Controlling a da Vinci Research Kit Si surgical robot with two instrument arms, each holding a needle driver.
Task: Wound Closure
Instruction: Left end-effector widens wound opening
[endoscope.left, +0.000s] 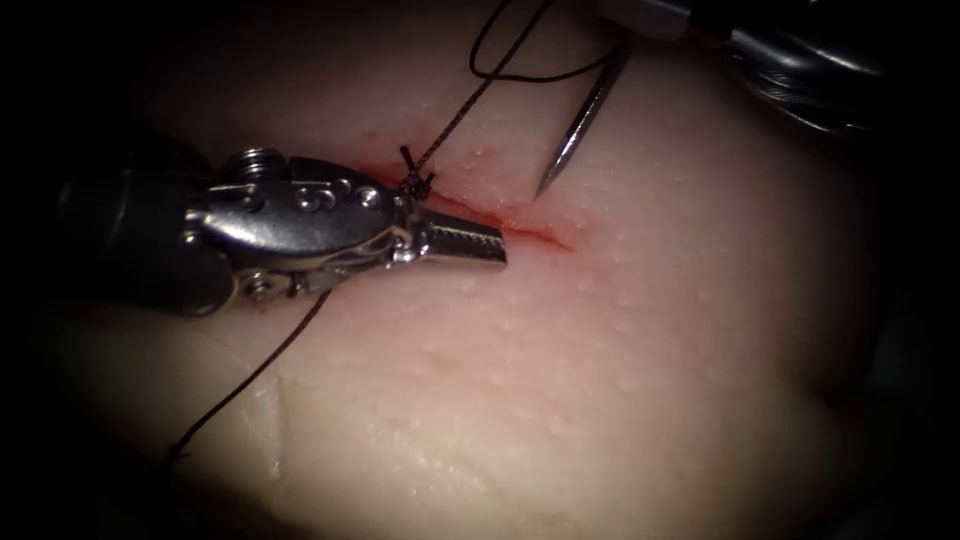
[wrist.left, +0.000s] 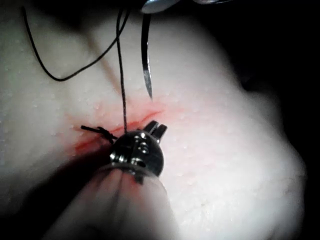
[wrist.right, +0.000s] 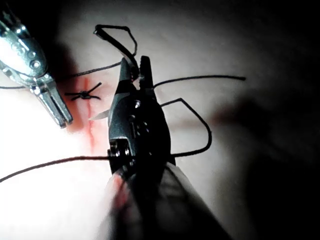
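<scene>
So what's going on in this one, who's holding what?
Suturing practice on the tissue. One knot already sits on the cut, toward its left end. The right tool holds the needle around its middle; the needle hangs free above the tissue, its tip pointing down at the cut, not in it. The thread runs from the knot up toward the needle. The left tool lies along the cut beside the knot, jaws shut, holding nothing.

Pale pinkish-cream tissue (endoscope.left: 600, 380) speckled with tiny light bumps; a thin red cut (endoscope.left: 520, 228) with red fluid (wrist.left: 90, 142) smeared along it; dark brown thread (endoscope.left: 255, 370); shiny silver needle (endoscope.left: 580, 130); silver-grey left tool (endoscope.left: 470, 243) with ridged jaws
</scene>
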